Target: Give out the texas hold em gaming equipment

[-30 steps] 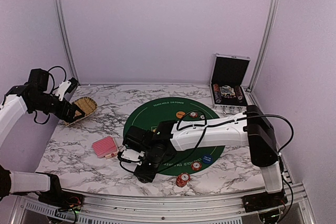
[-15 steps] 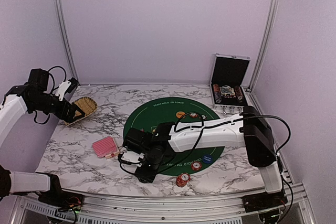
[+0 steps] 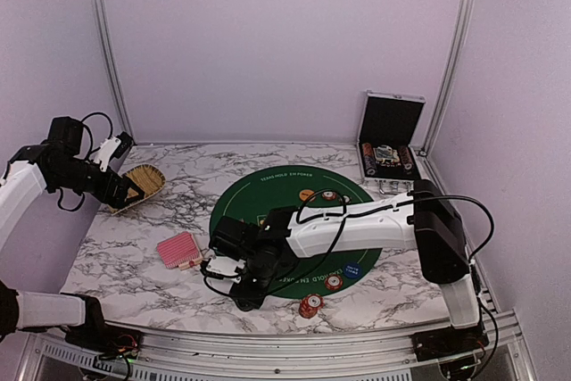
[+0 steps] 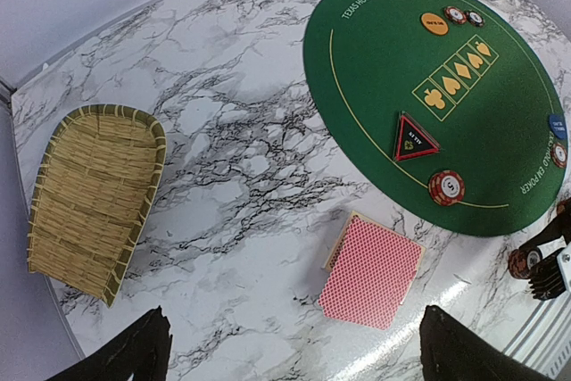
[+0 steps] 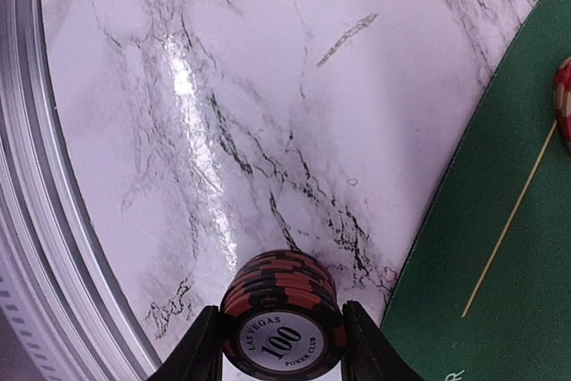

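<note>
Marble tabletop (image 3: 134, 265) between lilac walls (image 3: 285, 42) holds mat (image 3: 268, 195), chips (image 5: 281, 310).

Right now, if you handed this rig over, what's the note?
Left gripper: open, empty, above the marble table near the basket.
Right gripper: fingers against both sides of a chip stack, beside the mat.
On mat: triangular marker, orange disc, blue disc, a few chips.
Left: card deck sits face down, unsplit, off the mat; place this stack, then probably deal.
</note>
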### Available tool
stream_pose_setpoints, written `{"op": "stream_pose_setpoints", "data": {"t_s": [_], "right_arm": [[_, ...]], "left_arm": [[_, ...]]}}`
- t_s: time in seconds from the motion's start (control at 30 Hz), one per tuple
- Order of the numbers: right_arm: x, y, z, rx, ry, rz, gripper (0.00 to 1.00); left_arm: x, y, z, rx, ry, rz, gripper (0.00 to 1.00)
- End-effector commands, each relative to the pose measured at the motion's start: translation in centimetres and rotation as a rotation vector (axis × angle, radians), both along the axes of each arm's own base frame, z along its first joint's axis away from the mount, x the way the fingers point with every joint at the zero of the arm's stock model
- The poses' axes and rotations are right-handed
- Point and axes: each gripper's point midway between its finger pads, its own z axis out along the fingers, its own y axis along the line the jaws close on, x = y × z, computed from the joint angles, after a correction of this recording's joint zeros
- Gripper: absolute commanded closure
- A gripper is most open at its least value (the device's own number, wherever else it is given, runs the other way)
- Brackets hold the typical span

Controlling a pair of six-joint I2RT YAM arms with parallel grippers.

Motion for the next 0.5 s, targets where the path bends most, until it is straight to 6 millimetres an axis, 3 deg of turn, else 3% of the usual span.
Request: {"op": "stream_pose_setpoints", "data": {"t_s": [0.0,0.27,0.47], "right_arm": [[1.3,0.8,2.9,0.062,-0.021,-0.033,0.90],[3.5,0.9,5.5,0.120,-0.040,-0.089,0.94],[6.1,0.5,5.2,0.129,-0.056,-0.162,0.96]], "left_arm": [[-0.2,0.1,0.4,0.004,0.003,0.000,0.01],[-0.2,0.1,0.4,0.004,0.003,0.001,0.01],[-0.2,0.2,0.3,0.004,0.003,0.001,0.01]]}}
